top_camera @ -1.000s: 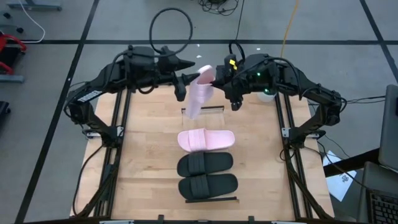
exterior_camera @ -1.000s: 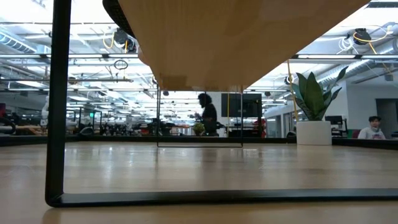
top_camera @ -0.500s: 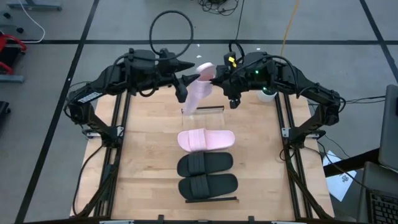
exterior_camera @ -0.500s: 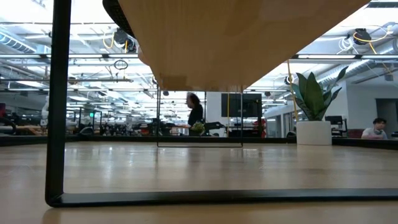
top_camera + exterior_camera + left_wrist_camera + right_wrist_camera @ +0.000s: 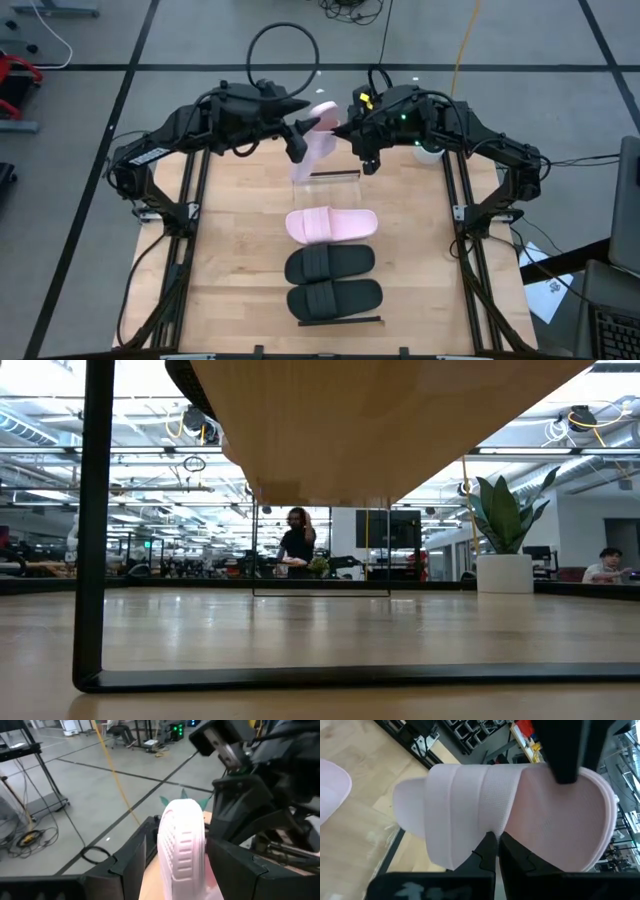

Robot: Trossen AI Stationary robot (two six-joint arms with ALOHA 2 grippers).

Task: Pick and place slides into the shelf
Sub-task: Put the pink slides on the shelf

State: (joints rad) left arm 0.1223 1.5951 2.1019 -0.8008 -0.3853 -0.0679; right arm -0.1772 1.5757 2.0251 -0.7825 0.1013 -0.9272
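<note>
High view, upper centre: with left gripper [image 5: 297,133] part open around it, right gripper [image 5: 352,131] clamps the raised pale pink slide sandal [image 5: 318,147], seemingly steadying it for shelf [image 5: 333,321] placement.

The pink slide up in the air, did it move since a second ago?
Yes, a little. The lifted pink slide, with the left hand and the right hand on either side of it, shifted slightly toward the far edge of the table. Only the right hand stays shut on it; the left hand stays part open. The other pink slide and the two black slides on the shelf did not move.
</note>
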